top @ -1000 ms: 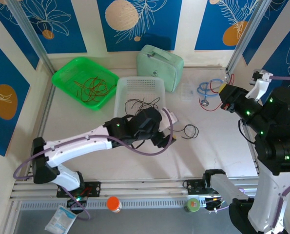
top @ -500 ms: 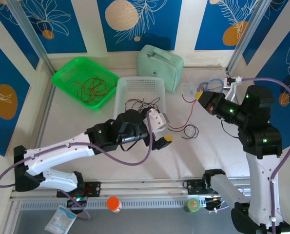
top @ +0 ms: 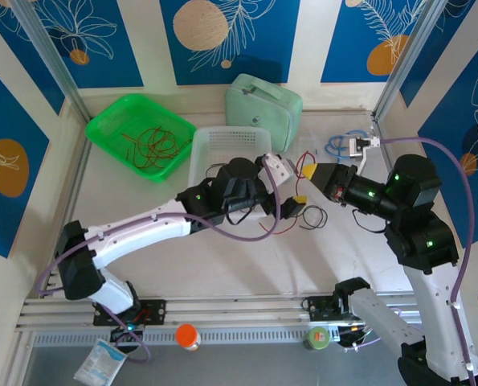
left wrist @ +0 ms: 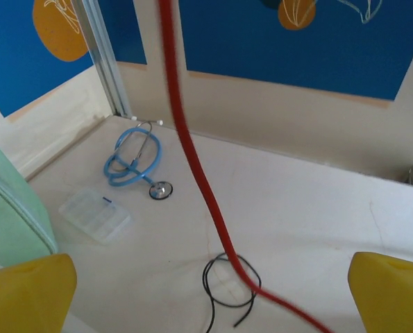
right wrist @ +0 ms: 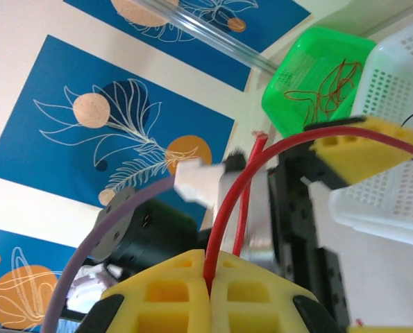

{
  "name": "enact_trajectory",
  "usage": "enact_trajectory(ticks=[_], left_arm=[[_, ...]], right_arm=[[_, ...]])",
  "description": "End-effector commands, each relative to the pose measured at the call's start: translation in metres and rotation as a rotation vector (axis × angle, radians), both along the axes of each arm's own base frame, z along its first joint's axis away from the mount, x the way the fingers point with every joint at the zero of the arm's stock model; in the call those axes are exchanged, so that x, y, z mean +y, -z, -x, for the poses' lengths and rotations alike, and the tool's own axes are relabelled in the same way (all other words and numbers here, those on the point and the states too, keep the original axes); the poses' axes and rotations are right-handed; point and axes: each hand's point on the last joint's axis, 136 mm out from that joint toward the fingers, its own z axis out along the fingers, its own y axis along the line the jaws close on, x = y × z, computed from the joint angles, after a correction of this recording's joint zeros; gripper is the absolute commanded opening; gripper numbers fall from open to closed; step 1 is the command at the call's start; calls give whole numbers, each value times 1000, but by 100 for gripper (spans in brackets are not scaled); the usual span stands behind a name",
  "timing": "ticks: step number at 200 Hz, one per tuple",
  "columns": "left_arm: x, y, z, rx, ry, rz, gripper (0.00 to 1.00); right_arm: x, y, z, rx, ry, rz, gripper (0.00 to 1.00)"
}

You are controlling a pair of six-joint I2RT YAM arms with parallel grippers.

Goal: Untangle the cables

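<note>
Pinching thin, glossy red wire (left wrist: 192,152) between blocky yellow pads (right wrist: 164,291) of right gripper (right wrist: 209,281), with left gripper (left wrist: 207,291) splayed wide apart.

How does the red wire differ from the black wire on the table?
The red wire is pinched in the right gripper's shut jaws and rises off the table; the black wire lies loose on it, gripped by nothing. The red wire is drawn out in a long line, while the black wire curls into a small loop. Both are thin, and the red wire crosses the black loop in the left wrist view.
</note>
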Motion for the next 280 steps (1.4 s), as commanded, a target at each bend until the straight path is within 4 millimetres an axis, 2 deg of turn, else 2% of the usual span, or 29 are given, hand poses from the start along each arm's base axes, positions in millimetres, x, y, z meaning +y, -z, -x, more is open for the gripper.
enact_trajectory(ticks=[1, 18, 34, 75, 111, 150, 203, 214, 218, 233, 245, 261, 280], left_arm=[[-9, -44, -6, 14, 72, 181, 98], [-12, -51, -5, 28, 113, 219, 91], [-13, -54, -1, 30, 140, 233, 76], [-14, -55, 0, 34, 161, 233, 29], [-6, -57, -3, 32, 126, 233, 2], [20, -60, -20, 20, -17, 193, 0], [63, -64, -38, 12, -192, 161, 0], [71, -66, -40, 9, -222, 160, 0], [74, -67, -41, 8, -235, 159, 0], [86, -69, -48, 5, -297, 148, 0], [99, -69, -56, 4, -356, 131, 0], [121, -67, -69, 8, -452, 101, 0], [159, -60, -92, 38, -598, 62, 0]], right_arm=[[11, -10, 6, -14, -67, -50, 0], [12, -11, 7, -19, -64, -43, 0], [11, -13, 9, -27, -55, -33, 0], [8, -14, 12, -35, -40, -29, 0], [3, -11, 12, -38, -6, -11, 0], [-7, -6, 11, -35, 57, 13, 0], [-4, 1, 3, -15, 55, 18, 0], [-3, 2, 1, -13, 56, 18, 6], [-3, 3, 1, -11, 56, 18, 11], [-4, 6, -2, -4, 67, 23, 43], [-5, 10, -4, 1, 79, 32, 59], [-9, 19, -8, 19, 107, 63, 73], [-19, 35, -13, 49, 166, 131, 82]])
